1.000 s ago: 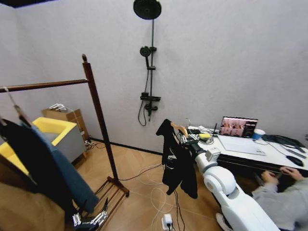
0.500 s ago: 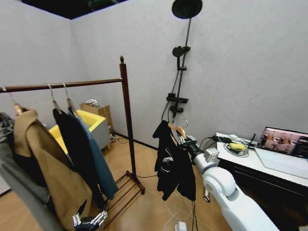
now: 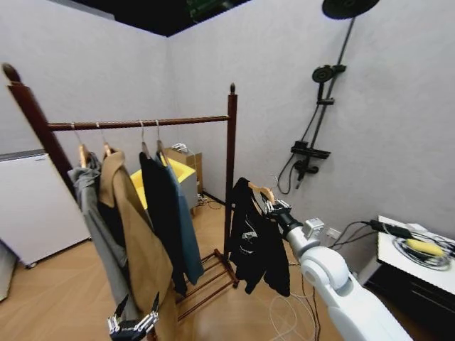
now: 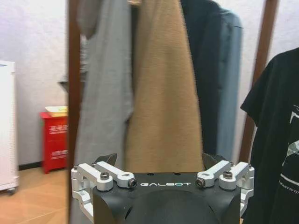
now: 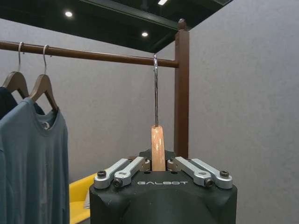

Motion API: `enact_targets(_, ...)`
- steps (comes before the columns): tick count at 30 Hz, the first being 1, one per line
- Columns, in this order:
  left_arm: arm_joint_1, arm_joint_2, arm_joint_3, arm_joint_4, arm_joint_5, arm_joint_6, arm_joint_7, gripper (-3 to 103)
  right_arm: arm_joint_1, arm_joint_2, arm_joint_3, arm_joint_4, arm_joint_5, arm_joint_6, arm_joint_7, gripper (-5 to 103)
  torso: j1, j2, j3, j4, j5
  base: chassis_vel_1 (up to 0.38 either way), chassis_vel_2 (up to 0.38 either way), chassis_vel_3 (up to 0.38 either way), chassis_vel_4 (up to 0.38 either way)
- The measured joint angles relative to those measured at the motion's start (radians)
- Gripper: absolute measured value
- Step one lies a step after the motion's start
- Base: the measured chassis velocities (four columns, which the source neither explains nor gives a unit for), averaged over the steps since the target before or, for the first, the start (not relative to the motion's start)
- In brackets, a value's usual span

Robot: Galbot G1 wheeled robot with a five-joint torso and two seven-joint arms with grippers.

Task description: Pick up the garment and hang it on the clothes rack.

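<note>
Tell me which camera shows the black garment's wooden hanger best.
The right wrist view: the hanger stands upright, clamped in the right gripper, its metal hook rising before the clothes rack. The head view shows the hanger small, atop the garment. The left wrist view catches the garment's fabric.

Soft black cloth garment point(image 3: 259, 241); glossy dark wooden clothes rack point(image 3: 229, 163).

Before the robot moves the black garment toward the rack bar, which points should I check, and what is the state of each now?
1. Right end effector shut on the hanger: ok.
2. Garment hangs free of the floor: ok.
3. Bare stretch of rack bar beside the end post: ok.
4. Hanger hook over the bar: cannot tell; it overlaps the bar only in the right wrist view.
5. Left end effector low and open, near the tan coat: ok.
</note>
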State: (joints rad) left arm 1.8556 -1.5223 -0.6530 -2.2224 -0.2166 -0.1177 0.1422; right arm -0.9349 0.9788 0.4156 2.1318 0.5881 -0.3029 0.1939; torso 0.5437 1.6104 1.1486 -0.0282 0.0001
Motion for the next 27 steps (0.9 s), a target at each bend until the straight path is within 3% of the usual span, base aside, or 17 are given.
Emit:
enact_targets(15, 0.0, 0.0, 0.0, 0.0, 0.0, 0.0, 0.0, 100, 0.052, -0.019, -0.004, -0.033, 0.02, 0.01, 0.0, 10, 0.0, 0.0, 0.0, 0.0003, -0.0001, 0.116, 0.112, 0.117, 0.117)
enact_targets(27, 0.0, 0.0, 0.0, 0.0, 0.0, 0.0, 0.0, 100, 0.176, -0.042, -0.064, -0.094, 0.048, 0.011, -0.003, 10, 0.0, 0.0, 0.0, 0.0, -0.0001, -0.018, 0.02, 0.018, -0.004)
